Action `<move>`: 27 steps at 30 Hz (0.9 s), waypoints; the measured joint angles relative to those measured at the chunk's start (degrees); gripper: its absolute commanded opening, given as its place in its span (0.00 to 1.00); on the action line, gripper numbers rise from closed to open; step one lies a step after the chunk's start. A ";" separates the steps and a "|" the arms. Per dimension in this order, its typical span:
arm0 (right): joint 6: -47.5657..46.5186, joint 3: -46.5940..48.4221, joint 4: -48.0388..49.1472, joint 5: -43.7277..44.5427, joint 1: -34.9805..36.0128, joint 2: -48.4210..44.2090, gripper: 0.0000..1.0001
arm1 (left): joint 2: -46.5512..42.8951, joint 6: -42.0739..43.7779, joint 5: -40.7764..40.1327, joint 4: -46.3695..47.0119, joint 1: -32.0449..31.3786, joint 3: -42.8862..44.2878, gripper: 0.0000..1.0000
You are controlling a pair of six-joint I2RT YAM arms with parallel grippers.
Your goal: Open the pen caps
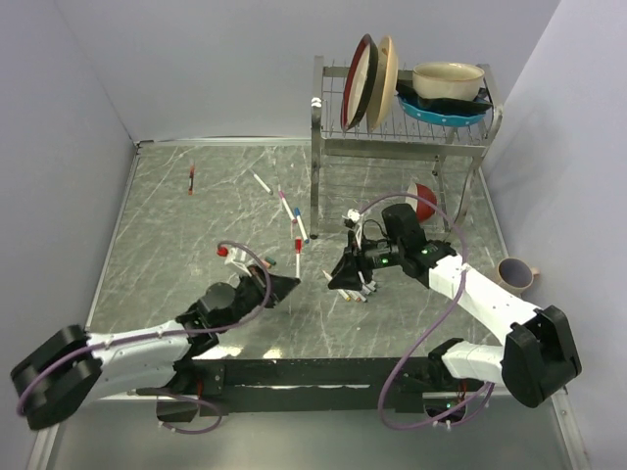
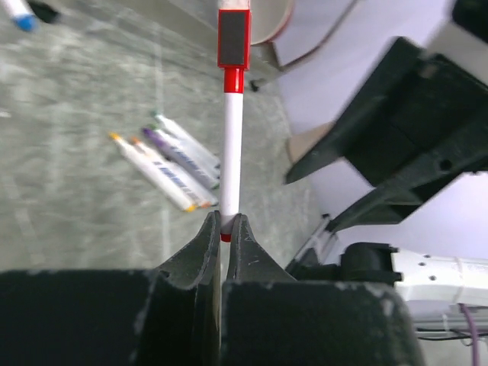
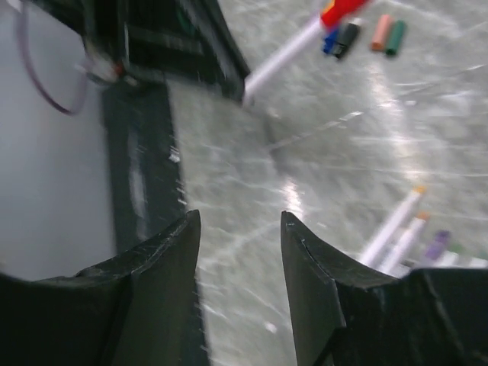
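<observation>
My left gripper [image 1: 286, 286] [image 2: 226, 218] is shut on the lower end of a white pen [image 2: 232, 145], which points away from it. The pen's red cap [image 2: 233, 38] [image 1: 296, 243] is on its far end. My right gripper [image 1: 343, 278] [image 3: 238, 219] is open and empty, hovering just right of the left gripper. In the right wrist view the held pen [image 3: 286, 52] and its red cap [image 3: 337, 11] show at the top. Loose blue, black, orange and green caps [image 3: 364, 36] lie on the table beyond it.
Several uncapped pens [image 1: 361, 292] [image 2: 168, 160] [image 3: 396, 229] lie under my right gripper. More capped pens [image 1: 286, 204] and a dark one [image 1: 192, 178] lie farther back. A dish rack [image 1: 402, 147], a red bowl [image 1: 423, 199] and a mug [image 1: 516, 274] stand at the right.
</observation>
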 measured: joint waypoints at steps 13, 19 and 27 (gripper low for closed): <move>31.63 -8.74 23.89 0.59 -0.57 0.09 0.56 | 18.25 -2.64 -14.27 18.43 -14.71 5.64 0.01; 35.30 -8.83 27.39 1.46 -0.57 0.11 0.43 | 21.66 -2.64 -14.71 20.72 -16.17 8.22 0.01; 37.29 -9.27 29.18 0.70 -0.83 0.11 0.00 | 22.67 -2.56 -15.26 23.37 -17.05 8.22 0.55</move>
